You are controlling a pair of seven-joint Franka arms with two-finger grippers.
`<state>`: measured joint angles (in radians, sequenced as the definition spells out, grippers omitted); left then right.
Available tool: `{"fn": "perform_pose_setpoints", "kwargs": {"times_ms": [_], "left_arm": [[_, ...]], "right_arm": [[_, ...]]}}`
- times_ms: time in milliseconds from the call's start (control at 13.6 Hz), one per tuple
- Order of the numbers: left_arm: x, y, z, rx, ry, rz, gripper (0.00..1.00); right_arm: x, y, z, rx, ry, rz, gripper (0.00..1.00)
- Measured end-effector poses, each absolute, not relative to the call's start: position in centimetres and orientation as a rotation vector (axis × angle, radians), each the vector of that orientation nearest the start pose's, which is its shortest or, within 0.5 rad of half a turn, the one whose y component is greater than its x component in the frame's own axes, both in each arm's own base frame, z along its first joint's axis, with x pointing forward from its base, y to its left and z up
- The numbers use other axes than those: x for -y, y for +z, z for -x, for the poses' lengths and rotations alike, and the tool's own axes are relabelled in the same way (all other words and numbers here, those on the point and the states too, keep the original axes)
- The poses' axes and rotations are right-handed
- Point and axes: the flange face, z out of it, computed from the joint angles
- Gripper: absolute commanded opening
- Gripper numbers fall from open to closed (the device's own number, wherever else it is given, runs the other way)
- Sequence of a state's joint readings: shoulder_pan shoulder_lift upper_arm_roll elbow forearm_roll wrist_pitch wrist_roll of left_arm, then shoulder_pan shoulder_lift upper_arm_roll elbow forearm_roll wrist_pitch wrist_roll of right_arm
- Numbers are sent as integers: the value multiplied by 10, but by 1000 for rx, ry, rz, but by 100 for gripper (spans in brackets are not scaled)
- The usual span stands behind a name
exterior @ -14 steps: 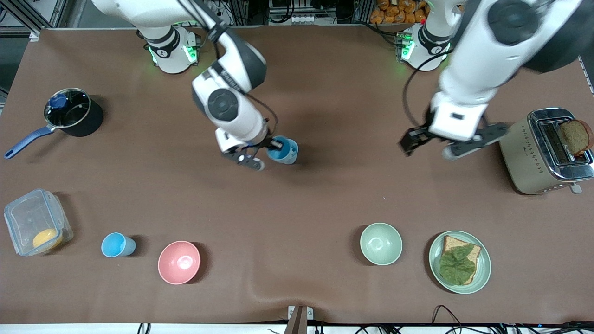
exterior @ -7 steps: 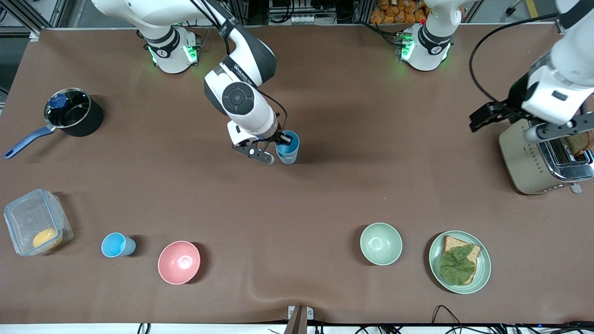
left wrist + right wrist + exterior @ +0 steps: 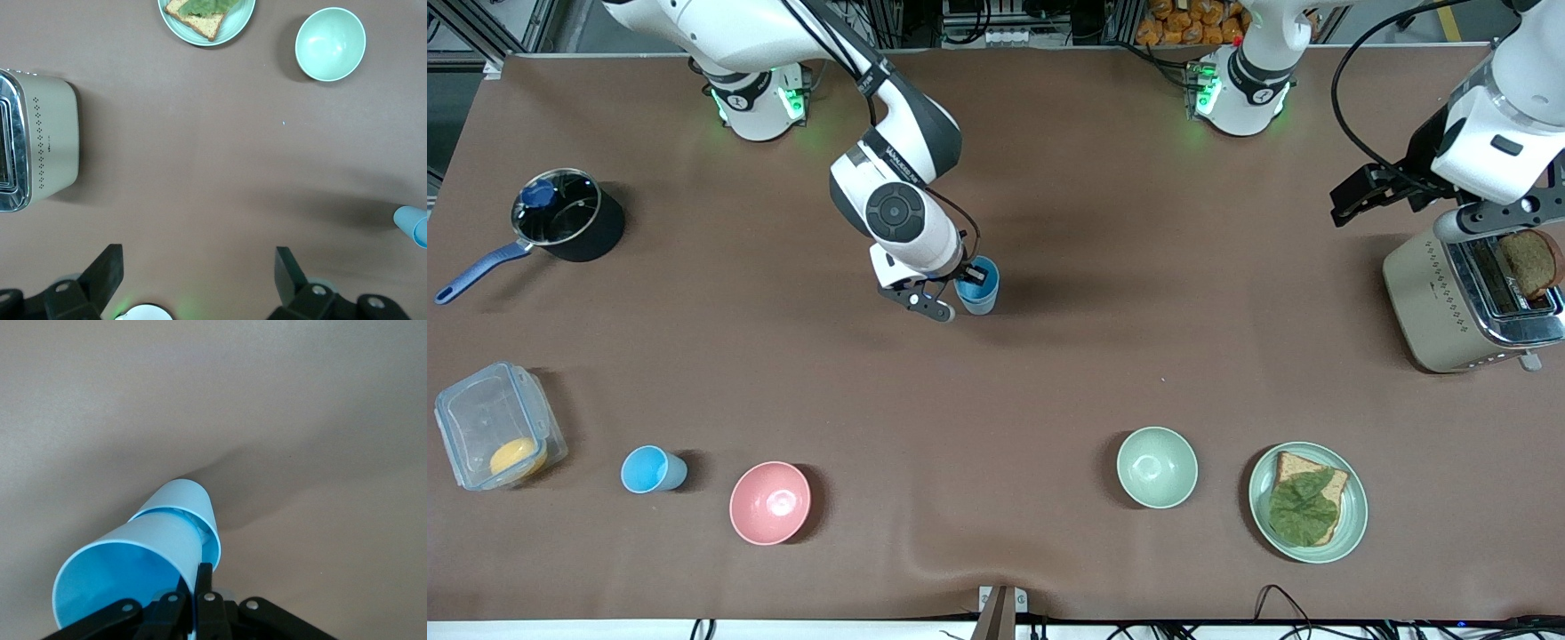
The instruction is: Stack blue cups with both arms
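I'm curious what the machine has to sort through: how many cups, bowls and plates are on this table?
Cups: 3, a top cup pinched by the right gripper and nested in a bottom cup, plus a lone cup
Bowls: 2, a pink bowl and a green bowl
Plates: 1, a green plate
Total: 6

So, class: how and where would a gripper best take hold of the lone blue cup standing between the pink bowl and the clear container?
Probably by the rim, from above. The lone blue cup stands upright with its mouth open, so one finger could go inside and one outside the wall, as the right gripper holds the stacked cups. The left gripper hangs open above the toaster.
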<state>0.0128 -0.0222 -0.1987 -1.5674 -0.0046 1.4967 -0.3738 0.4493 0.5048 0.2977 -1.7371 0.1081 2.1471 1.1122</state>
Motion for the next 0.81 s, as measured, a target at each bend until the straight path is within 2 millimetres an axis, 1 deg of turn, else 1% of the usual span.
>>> {"fn": "perform_pose_setpoints", "kwargs": {"times_ms": [220,294,367,440,514,587,661,807], "left_arm": [[103,632,-529,284,84,3113,100],[105,632,-528,278,82,3114,100],[107,633,-527,272,79,3114,100],[107,635,-526,254,74,3117,100],[105,638,-525,221,68,3121,100],[99,640,-525,202,61,3124,100],[91,642,-525,200,55,3125,100],[76,648,-524,218,41,3127,100]], "right_arm": [[-435,297,-492,-682,333,2975,100],[-434,301,-494,-682,331,2979,100],[-431,308,-497,-675,325,2988,100],[-424,319,-503,-650,307,2997,100],[-410,332,-514,-603,288,3004,100],[-388,344,-527,-541,276,3013,100],[-357,357,-545,-471,261,3022,100],[-282,379,-579,-348,228,3050,100]]}}
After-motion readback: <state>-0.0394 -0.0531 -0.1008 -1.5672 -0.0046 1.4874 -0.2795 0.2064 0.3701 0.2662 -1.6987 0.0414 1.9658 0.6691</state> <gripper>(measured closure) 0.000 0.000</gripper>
